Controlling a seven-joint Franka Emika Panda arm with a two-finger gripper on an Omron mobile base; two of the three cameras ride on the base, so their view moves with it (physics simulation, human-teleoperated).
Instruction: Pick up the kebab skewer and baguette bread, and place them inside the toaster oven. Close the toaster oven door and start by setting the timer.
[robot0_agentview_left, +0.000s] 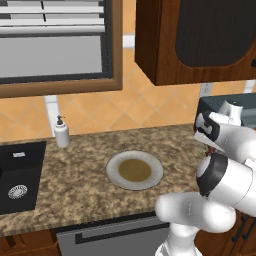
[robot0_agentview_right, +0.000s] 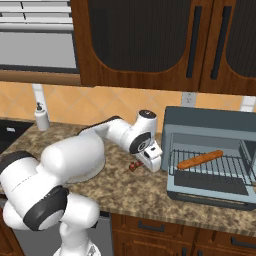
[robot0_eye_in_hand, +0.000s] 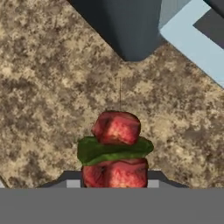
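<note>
Sitting bare on the surface (robot0_agentview_left: 75, 175), the plate (robot0_agentview_left: 134, 170) holds nothing. Right base view: baguette bread (robot0_agentview_right: 200, 159) lies on the open toaster oven (robot0_agentview_right: 210, 155) rack. Hand view: gripper (robot0_eye_in_hand: 114, 183) clamps the kebab skewer (robot0_eye_in_hand: 115, 146).

The counter (robot0_agentview_left: 80, 170) is a speckled brown stone with a mottled, matt surface, and the cabinets (robot0_agentview_right: 150, 45) above it are dark reddish wood with a smooth, faintly glossy finish. The toaster oven (robot0_agentview_right: 210, 125) has a matt blue-grey metal shell and a thin wire rack (robot0_agentview_right: 215, 167) carrying the baguette bread (robot0_agentview_right: 200, 159), whose orange-brown crust looks smooth. The kebab skewer (robot0_eye_in_hand: 116, 146) shows glossy red chunks and a dull green slice; the plate (robot0_agentview_left: 135, 170) looks like smooth glazed ceramic, the sink (robot0_agentview_left: 20, 175) matt black.
</note>
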